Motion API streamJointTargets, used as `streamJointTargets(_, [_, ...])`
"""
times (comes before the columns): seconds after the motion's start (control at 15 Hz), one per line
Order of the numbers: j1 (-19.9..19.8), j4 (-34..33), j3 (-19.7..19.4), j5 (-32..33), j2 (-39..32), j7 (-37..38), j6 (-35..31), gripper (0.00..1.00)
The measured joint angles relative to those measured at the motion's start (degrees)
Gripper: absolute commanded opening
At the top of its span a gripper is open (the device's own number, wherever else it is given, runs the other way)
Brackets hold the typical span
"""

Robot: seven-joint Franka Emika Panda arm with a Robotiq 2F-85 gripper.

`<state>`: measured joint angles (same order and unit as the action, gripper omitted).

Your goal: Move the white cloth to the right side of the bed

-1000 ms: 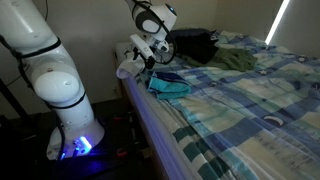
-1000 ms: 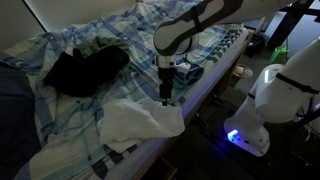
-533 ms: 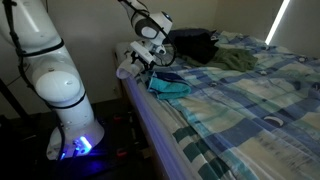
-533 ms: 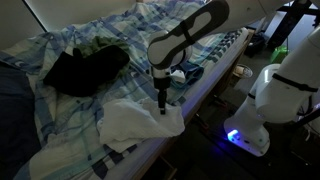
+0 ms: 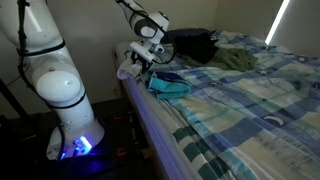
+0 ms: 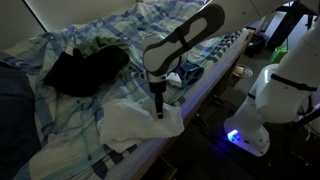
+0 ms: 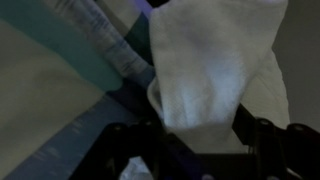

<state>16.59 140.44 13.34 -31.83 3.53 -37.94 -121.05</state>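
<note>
The white cloth (image 6: 132, 126) lies bunched at the bed's edge, partly hanging over it; it also shows in an exterior view (image 5: 127, 68). My gripper (image 6: 157, 112) points down onto the cloth's upper part and also shows in an exterior view (image 5: 141, 62). In the wrist view the white cloth (image 7: 205, 75) fills the gap between the two dark fingers of the gripper (image 7: 195, 140). The fingers stand wide apart, one on each side of a raised fold. The gripper is open.
A teal cloth (image 5: 168, 86) lies on the blue plaid bedspread (image 5: 240, 110) just beside the gripper. A black garment (image 6: 85, 68) and a green one (image 5: 235, 60) lie further in. The robot base (image 5: 70, 130) stands by the bed's side.
The gripper has come down and slightly toward the bed's edge, onto the white cloth. The cloth has kept its shape and place.
</note>
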Motion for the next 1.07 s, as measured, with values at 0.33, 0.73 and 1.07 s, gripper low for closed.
streamJointTargets(0.33, [0.01, -0.29, 0.15, 1.61, 2.38, 0.23, 0.0, 0.03])
streamJointTargets(0.73, [0.0, -0.29, 0.09, 4.49, 5.65, 2.42, 0.04, 0.04])
streamJointTargets(1.07, [-0.05, -0.32, -0.64, 9.17, 9.02, 5.51, 0.61, 0.04])
